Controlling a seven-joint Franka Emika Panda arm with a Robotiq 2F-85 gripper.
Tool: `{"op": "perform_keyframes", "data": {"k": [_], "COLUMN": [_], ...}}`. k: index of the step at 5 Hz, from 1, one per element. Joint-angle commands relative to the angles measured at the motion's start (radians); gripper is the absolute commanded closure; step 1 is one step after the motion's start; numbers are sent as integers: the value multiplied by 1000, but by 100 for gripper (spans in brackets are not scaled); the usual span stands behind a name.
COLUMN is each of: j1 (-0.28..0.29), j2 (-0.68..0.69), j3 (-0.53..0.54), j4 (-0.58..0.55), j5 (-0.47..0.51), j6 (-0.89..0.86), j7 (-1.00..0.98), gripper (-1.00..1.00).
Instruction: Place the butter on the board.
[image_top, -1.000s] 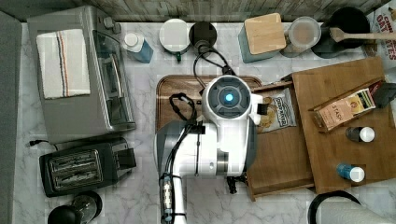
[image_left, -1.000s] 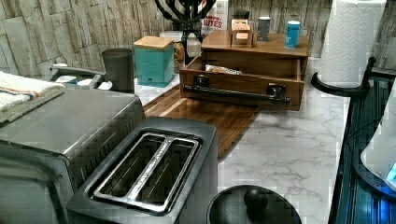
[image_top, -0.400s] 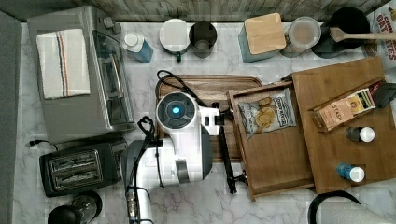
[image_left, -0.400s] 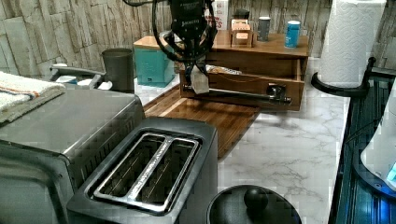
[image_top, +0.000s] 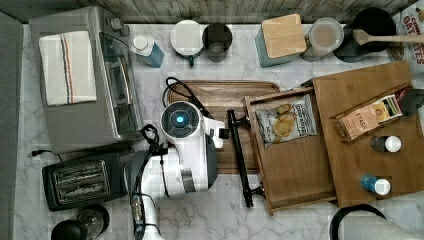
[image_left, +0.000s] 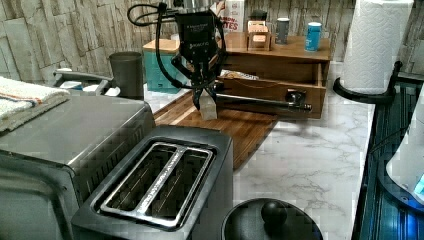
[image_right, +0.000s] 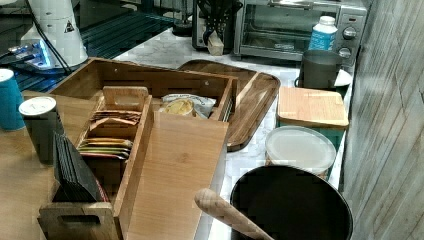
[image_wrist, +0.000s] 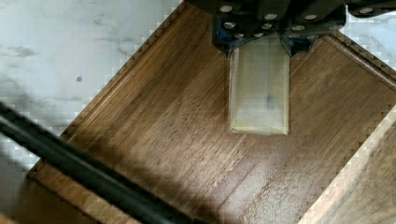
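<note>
The top view looks straight down on the white marble counter (image_top: 300, 220). The left view sits low and close behind the black two-slot toaster (image_left: 155, 195), facing across the dark wooden board (image_left: 240, 125) toward the open wooden drawer (image_left: 270, 89). The right view looks the opposite way, from behind the drawer (image_right: 150, 75) toward the silver toaster oven (image_right: 300, 25). The wrist view hangs close over the board (image_wrist: 163, 140).

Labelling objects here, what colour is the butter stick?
Pale yellow butter stick, clearest in the wrist view.
</note>
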Motion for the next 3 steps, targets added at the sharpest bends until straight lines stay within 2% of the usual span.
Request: {"op": "perform_keyframes", "data": {"k": [1, 3], "j1": [7, 7], "j2": [12, 91], "j3": [16, 18], "j4": [-63, -15], "j5": [91, 97], "j6": [231, 167], "j7": [-48, 14], "gripper": [100, 100]}}
